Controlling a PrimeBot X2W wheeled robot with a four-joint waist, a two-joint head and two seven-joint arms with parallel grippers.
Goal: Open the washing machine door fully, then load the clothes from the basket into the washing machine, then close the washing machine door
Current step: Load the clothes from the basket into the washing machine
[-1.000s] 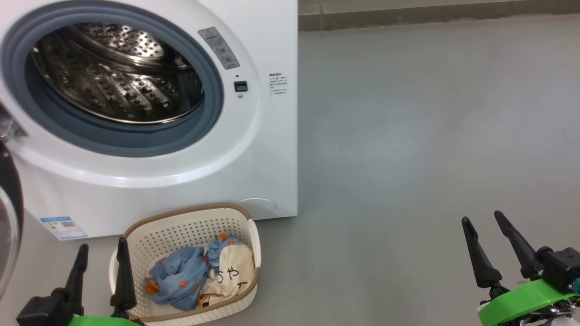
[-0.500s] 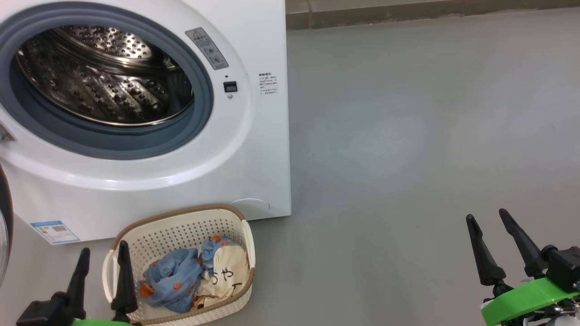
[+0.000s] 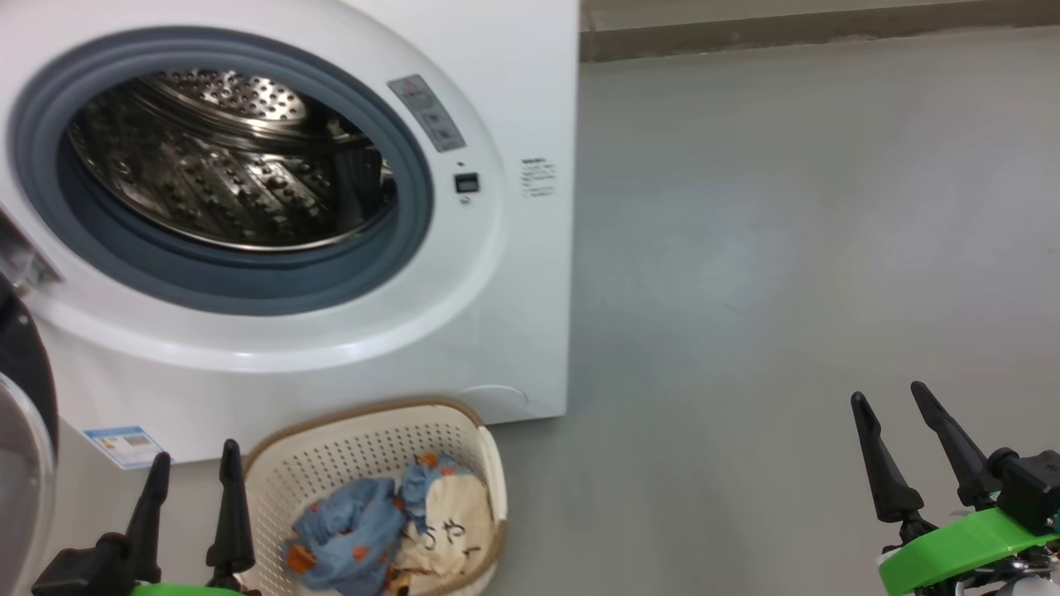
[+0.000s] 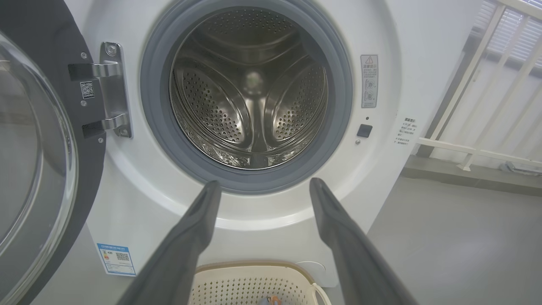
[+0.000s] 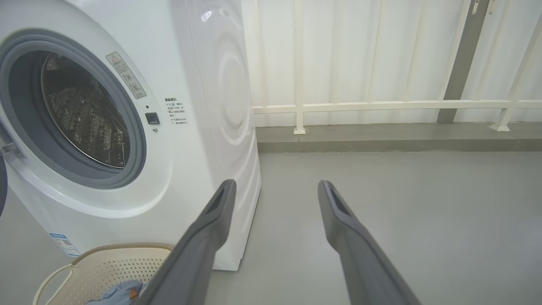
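On the floor, just before the washing machine, the basket holds the clothes; the washing machine door stands swung open. Left gripper and right gripper: jaws apart, empty.

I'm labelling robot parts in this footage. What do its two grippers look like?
The left gripper and right gripper each have two long, dark, tapering fingers with pointed tips, on black blocky mounts. A bright green band sits behind the right one's mount. Close up, the fingers look dark grey.
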